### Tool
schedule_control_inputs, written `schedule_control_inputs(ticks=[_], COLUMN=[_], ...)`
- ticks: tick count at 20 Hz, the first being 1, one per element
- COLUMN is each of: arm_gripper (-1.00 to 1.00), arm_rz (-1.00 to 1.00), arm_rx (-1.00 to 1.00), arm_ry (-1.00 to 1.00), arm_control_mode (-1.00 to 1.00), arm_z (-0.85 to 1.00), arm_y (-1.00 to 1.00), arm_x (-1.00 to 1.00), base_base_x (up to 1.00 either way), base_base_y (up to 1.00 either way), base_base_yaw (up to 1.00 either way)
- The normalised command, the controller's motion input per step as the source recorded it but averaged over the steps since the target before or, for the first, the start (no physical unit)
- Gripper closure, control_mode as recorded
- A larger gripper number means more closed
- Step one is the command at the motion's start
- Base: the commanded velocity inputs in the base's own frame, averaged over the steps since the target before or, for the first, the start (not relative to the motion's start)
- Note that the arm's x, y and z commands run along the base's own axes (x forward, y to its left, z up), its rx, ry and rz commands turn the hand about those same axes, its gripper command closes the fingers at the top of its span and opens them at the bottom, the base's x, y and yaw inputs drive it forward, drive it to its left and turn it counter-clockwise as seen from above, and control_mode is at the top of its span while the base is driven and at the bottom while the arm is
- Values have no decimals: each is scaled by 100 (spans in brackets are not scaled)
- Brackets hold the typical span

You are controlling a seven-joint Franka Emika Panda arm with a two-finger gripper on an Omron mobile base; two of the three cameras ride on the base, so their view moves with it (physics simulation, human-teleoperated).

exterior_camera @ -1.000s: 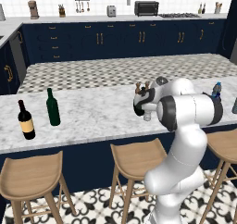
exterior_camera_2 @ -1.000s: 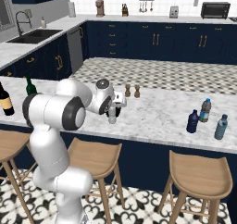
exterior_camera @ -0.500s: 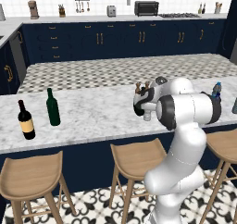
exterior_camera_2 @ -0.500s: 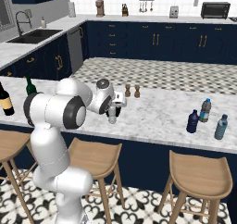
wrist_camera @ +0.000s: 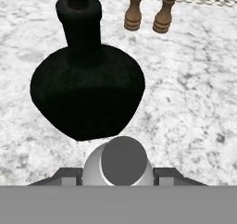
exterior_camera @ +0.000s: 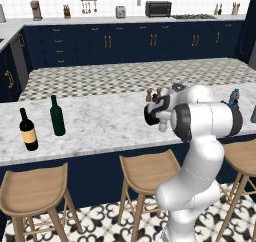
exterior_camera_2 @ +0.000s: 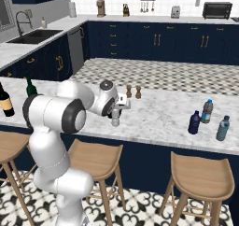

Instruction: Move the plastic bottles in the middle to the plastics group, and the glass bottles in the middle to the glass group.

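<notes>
Low centre of my hand view, the grey bottle stands upright between my fingers; whether they pinch it I cannot tell.

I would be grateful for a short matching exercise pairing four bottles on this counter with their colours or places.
Things:
1. squat bottle
2. grey bottle
3. navy bottle
4. labelled wine bottle

Descriptions:
A. at the counter's far left, beside the green wine bottle
B. black, round-bellied, near the two wooden mills
C. between the gripper's fingers
D. beside the teal bottle

Pairs: 1-B, 2-C, 3-D, 4-A
</notes>
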Motion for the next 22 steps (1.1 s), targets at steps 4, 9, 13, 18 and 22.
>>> schedule_control_inputs(ticks=[4, 9, 13, 18, 22], arm_gripper=[100, 100, 100, 100, 100], arm_rz=[-5, -5, -2, -1, -2], arm_rx=[0, 0, 0, 0, 0], arm_ry=[0, 0, 0, 3, 1], arm_control_mode=[-100, -100, -100, -100, -100], arm_z=[1, 19, 43, 39, 7], arm_y=[-51, -57, -61, -77, -81], arm_x=[-46, -19, 0, 5, 2], base_base_x=[0, 0, 0, 0, 0], base_base_y=[0, 0, 0, 0, 0], base_base_yaw=[0, 0, 0, 0, 0])
